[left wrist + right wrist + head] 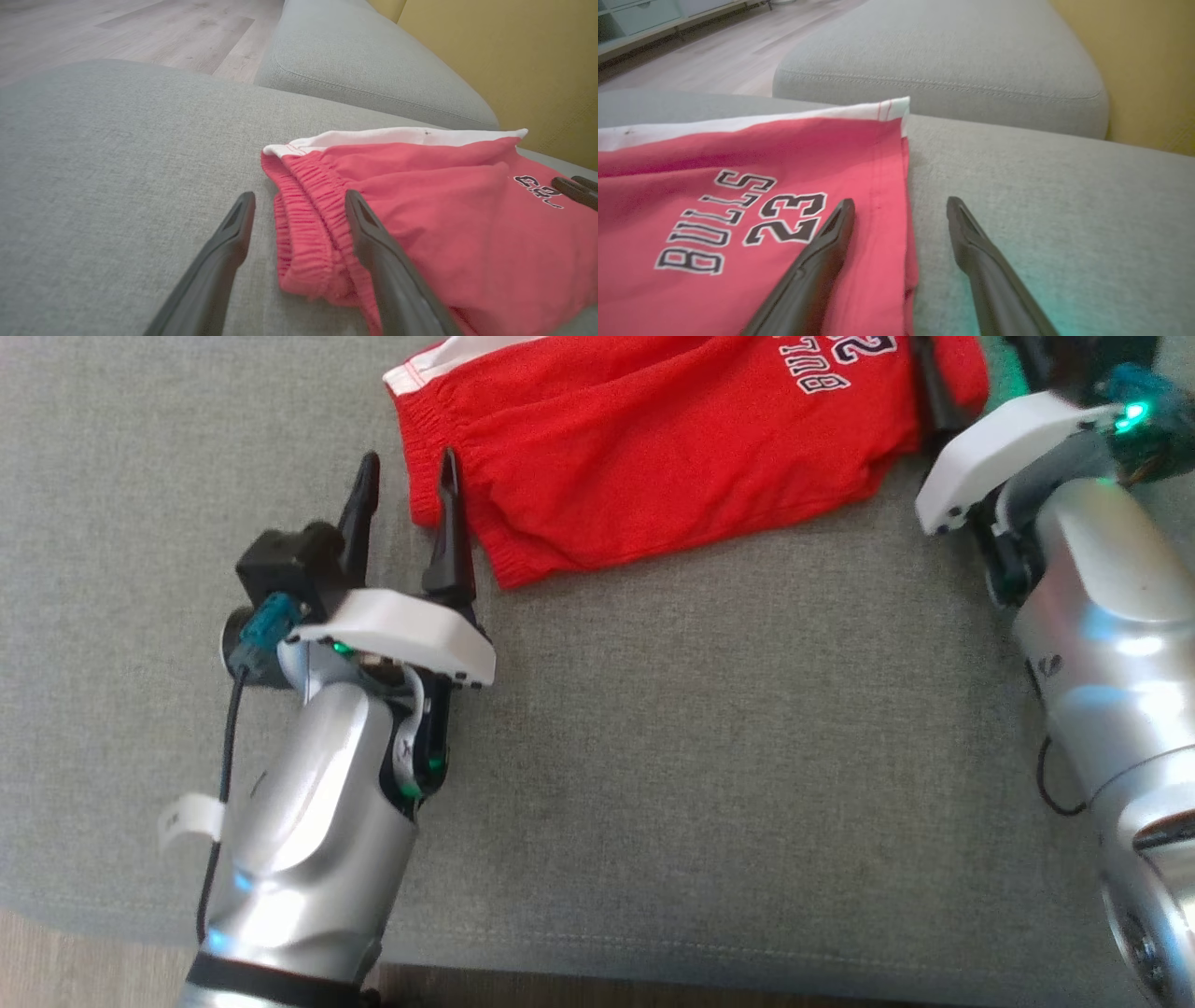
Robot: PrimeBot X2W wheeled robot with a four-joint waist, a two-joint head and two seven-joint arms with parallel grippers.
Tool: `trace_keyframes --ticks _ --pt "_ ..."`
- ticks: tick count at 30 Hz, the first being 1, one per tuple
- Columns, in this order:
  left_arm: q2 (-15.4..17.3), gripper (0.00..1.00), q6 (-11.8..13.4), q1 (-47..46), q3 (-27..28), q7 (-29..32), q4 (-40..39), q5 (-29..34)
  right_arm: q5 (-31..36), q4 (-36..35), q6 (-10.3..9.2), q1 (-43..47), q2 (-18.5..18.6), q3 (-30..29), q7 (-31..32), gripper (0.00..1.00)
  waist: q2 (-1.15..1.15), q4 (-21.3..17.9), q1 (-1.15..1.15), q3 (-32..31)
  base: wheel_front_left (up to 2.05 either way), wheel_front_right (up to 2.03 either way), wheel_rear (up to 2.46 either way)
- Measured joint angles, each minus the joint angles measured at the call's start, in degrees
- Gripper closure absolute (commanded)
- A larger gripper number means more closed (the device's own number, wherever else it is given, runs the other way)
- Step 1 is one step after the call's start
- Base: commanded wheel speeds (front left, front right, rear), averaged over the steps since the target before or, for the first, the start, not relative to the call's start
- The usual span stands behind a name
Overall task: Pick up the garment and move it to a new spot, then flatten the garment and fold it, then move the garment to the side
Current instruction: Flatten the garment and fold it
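1. a pair of red shorts [653, 457] lies spread out on a grey seat cushion [700, 756], at the far edge of the head view, between the two arms.
2. the elastic waistband [303, 224] is the end towards the robot's left, and the stitched hem [892, 186] is the end towards its right.
3. a white stripe [397, 136] runs along the far side of the shorts, and the lettering [738, 214] "bulls 23" is printed near the hem.
4. the left gripper [410, 457] stands wide, fingers well apart and gripping nothing. one finger is over bare cushion and the other over the gathered red cloth, with the waistband's edge between them. whether a finger touches the cloth cannot be told.
5. the right gripper [901, 200] is spread just as wide and holds nothing. one finger is above the red cloth just beside the "23", the other above bare cushion, with the hem's edge between them.
6. in the left wrist view, the tips of the right gripper's fingers show at the far right, by the lettering.
7. beyond the shorts a second cushion [364, 60] adjoins the first, with a wooden floor [140, 28] on one side and a yellow wall [514, 56] on the other.
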State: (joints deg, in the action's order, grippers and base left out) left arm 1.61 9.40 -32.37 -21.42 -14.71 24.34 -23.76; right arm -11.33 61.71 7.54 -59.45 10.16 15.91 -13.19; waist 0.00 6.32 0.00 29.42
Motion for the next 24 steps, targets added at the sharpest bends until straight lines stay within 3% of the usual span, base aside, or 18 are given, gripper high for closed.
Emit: trace_keyframes --ticks 4,6,7,12,17,24 --pt "0.0 0.00 0.0 1.9 0.0 0.0 -0.1 0.1 -2.4 1.9 0.00 0.1 -0.1 5.5 5.0 0.04 0.00 -0.3 0.00 -1.3 0.00 0.00 0.00" --pt "0.0 0.00 0.0 2.1 0.0 0.0 0.0 0.6 -4.4 2.3 0.00 0.1 -0.1 6.8 7.3 0.62 0.00 -0.3 0.00 -1.8 0.00 0.00 0.00" --pt "0.0 0.00 0.0 2.1 0.0 0.0 0.0 0.9 -5.0 2.3 0.00 0.1 -0.1 7.5 7.9 1.00 0.00 -0.4 0.00 -2.1 0.00 0.00 0.00" --pt "0.0 0.00 -0.2 3.5 0.7 0.0 0.3 1.3 -9.5 2.2 0.00 2.2 -0.4 9.5 8.5 1.00 0.00 -0.6 0.00 -4.0 0.00 0.00 0.00" --pt "0.1 0.00 -0.4 8.0 1.9 0.0 1.6 2.1 -16.2 2.1 0.00 8.3 -0.5 8.3 4.8 1.00 0.00 -1.4 0.00 -7.8 0.00 0.00 0.00" --pt "0.3 0.00 -0.9 13.9 3.8 0.0 2.0 3.5 -20.5 1.0 0.00 14.9 -0.2 8.6 3.5 1.00 0.00 -3.5 0.00 -12.9 0.00 0.00 0.00"
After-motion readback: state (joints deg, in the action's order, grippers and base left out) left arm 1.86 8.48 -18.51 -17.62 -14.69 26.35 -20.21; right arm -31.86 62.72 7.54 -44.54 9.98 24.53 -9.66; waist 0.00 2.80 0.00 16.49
